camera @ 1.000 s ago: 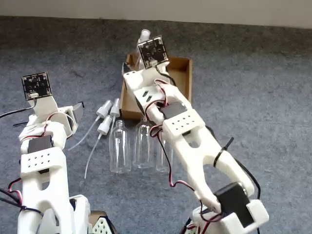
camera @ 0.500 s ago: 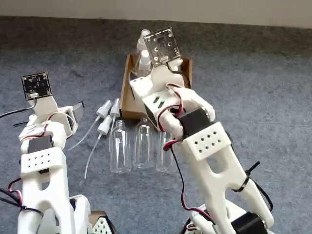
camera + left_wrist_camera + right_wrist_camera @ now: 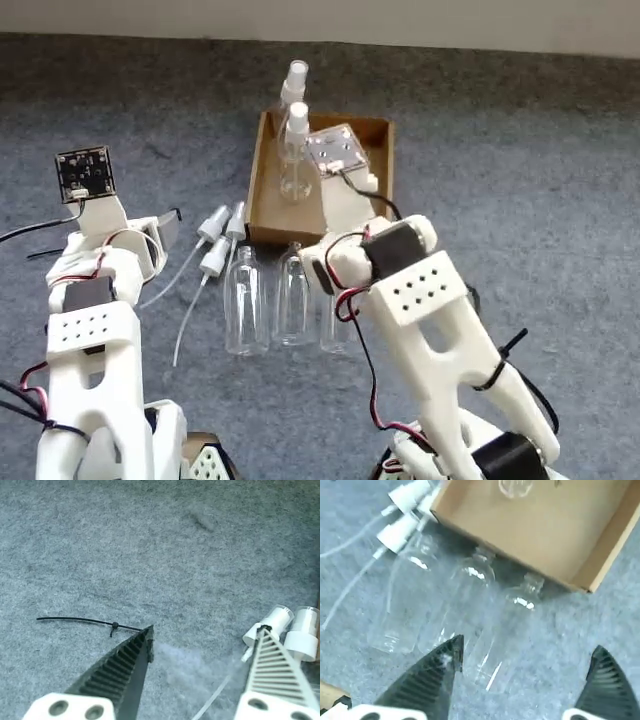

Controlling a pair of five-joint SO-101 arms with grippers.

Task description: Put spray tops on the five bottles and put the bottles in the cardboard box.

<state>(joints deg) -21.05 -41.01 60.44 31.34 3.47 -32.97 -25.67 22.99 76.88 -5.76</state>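
- Cardboard box [image 3: 375,140]: it sits on the grey carpet [image 3: 520,200] at the far middle of the table, open side up.
- Two bottles with spray tops fitted stand in the box's left part. One is near the middle [image 3: 293,160] and the other [image 3: 293,85] is behind it at the far left corner.
- Three clear bottles without tops lie side by side just in front of the box's near wall: left [image 3: 245,300], middle [image 3: 293,295] and right [image 3: 335,325]. They are not upright.
- Three loose spray tops with long dip tubes lie on the carpet just left of those bottles. Two are side by side near the box corner [image 3: 212,222] [image 3: 237,220], and one is nearer [image 3: 215,258].
- Right arm [image 3: 430,300]: it rises from the near right and folds forward, with its wrist over the box's near edge.
- Right gripper [image 3: 527,644]: it hangs above the three bare bottles with its jaws spread wide and nothing between them.
- Left arm [image 3: 90,330]: it is stretched forward along the left side.
- Left gripper [image 3: 205,629]: it is low over the carpet with its jaws apart and holds nothing. One fingertip is just beside two of the loose spray tops.
- A black cable tie [image 3: 90,621] lies on the carpet near the left gripper's other fingertip.
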